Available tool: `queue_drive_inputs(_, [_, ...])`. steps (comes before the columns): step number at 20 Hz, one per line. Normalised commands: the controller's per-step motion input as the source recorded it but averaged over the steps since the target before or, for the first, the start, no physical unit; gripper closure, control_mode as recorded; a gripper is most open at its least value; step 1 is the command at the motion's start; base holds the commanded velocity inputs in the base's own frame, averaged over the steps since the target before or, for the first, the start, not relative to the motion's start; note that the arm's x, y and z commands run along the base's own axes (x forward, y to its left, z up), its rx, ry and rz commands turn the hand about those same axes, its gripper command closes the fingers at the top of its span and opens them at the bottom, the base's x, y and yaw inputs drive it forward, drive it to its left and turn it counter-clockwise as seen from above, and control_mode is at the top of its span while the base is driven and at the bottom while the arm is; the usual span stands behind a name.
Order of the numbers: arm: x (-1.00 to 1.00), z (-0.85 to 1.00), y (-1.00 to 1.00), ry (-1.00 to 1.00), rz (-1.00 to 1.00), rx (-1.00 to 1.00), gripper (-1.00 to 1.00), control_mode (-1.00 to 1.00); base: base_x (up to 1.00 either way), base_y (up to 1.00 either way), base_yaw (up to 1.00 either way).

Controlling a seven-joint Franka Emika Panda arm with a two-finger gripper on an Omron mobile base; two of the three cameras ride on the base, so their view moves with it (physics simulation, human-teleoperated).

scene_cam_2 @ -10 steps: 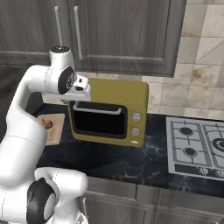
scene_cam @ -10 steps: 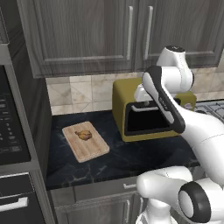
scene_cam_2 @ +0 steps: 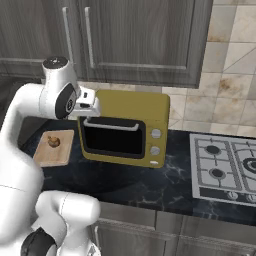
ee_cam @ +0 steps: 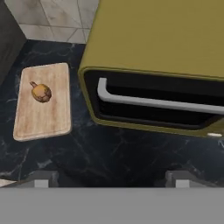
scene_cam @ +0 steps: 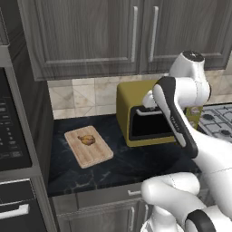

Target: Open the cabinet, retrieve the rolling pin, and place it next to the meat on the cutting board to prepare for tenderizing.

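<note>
Still, I'm hovering my claw (ee_cam: 111, 177), jaws spread and empty, in front of the toaster oven (ee_cam: 175, 52); the cabinet (scene_cam: 136, 31) is shut, so next I'm reaching for its handle (scene_cam: 134, 34).

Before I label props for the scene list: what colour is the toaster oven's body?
Mustard yellow, with a dark door; the toaster oven shows best in the right base view.

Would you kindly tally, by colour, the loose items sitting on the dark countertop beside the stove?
Light wood: 1, the cutting board
Golden-brown: 1, the meat, lying on the board
Mustard-yellow: 1, the toaster oven
Total: 3
</note>
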Motion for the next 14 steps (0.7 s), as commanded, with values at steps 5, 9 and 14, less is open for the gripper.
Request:
queue_drive_inputs(5, [-0.48,0.39,0.0,-0.33,-0.01,-0.01,-1.0,-1.0,0.0,0.0,0.0])
queue_drive_inputs(9, [-0.3,0.69,0.0,-0.3,0.0,0.0,-1.0,-1.0,0.0,0.0,0.0])
queue_drive_inputs(14, [-0.18,0.84,0.01,-0.26,-0.01,0.0,-1.0,-1.0,0.0,0.0,0.0])
